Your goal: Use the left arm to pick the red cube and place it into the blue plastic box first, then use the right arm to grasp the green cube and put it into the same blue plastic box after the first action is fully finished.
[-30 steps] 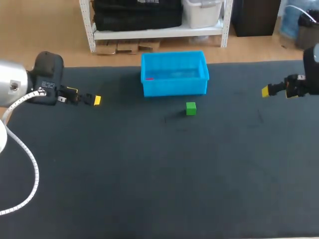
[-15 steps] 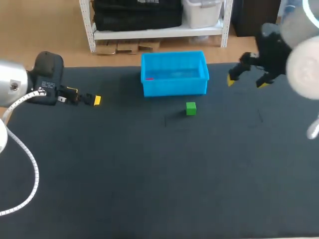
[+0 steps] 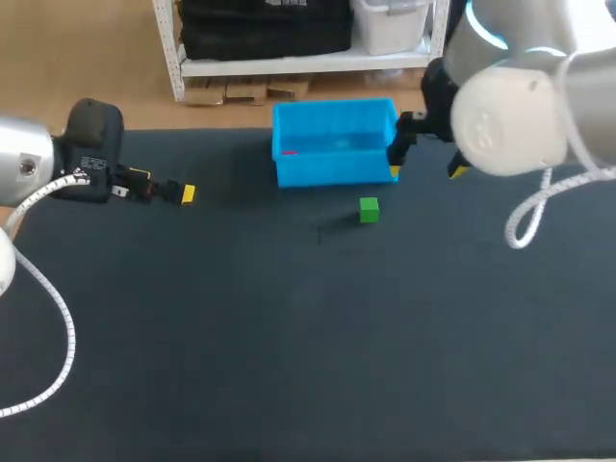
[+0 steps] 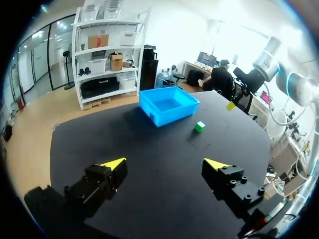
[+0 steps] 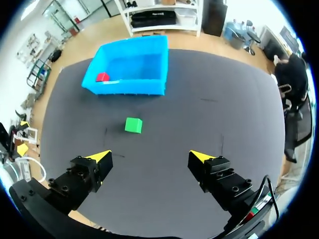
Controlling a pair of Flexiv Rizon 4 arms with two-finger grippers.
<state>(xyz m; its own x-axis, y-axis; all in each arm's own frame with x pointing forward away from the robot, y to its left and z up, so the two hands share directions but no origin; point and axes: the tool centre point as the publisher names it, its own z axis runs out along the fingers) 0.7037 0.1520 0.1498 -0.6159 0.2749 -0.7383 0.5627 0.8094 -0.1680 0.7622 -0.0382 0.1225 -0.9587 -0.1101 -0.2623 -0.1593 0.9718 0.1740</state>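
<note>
Head view: red cube (image 3: 289, 151) half-hidden in near-left corner of blue box (image 3: 337, 171), green cube (image 3: 369, 209) just near of it, label (image 3: 93, 164) on left arm (image 3: 24, 168) unreadable; left wrist view: left gripper (image 4: 167, 164) spread, empty; right wrist view: right gripper (image 5: 149, 157) spread, empty, green cube ahead.

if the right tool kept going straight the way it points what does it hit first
Most likely the black table mat, close beside the green cube. The right tool is open and the cube lies slightly off its line, though depth is unclear.

Robotics lab: left arm (image 3: 34, 168) and right arm (image 3: 510, 111) at a black table (image 3: 289, 346).
</note>
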